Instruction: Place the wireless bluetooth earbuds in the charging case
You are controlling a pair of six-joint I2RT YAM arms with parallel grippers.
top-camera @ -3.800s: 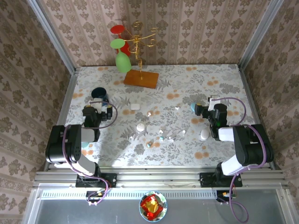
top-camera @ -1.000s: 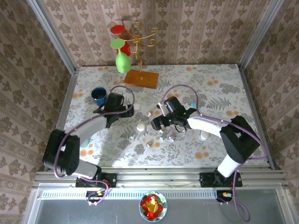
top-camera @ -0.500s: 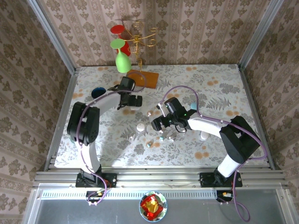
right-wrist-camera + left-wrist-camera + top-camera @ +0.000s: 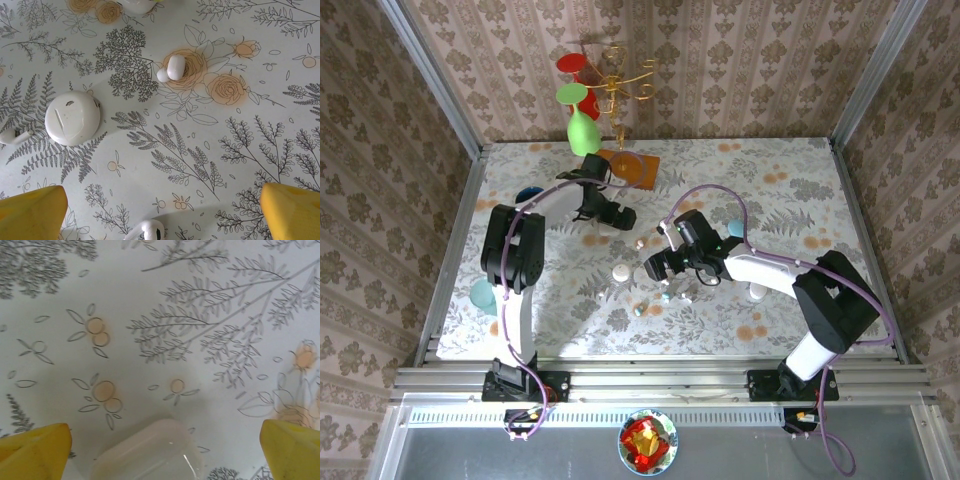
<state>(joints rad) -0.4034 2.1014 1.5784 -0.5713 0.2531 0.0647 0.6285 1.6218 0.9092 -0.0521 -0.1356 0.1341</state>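
Several tiny glossy white earbuds [image 4: 172, 67], short-stemmed

Two arms [image 4: 770, 270] of black joints and white links, purple cables [image 4: 710, 187], yellow pincer fingertips [image 4: 30, 210]

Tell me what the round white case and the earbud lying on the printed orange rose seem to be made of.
The round white case is probably hard plastic with a satin finish: it has a soft sheen and small scuffs. The earbud is likely glossy white plastic: its shell is smooth and rounded, with a bright shine.
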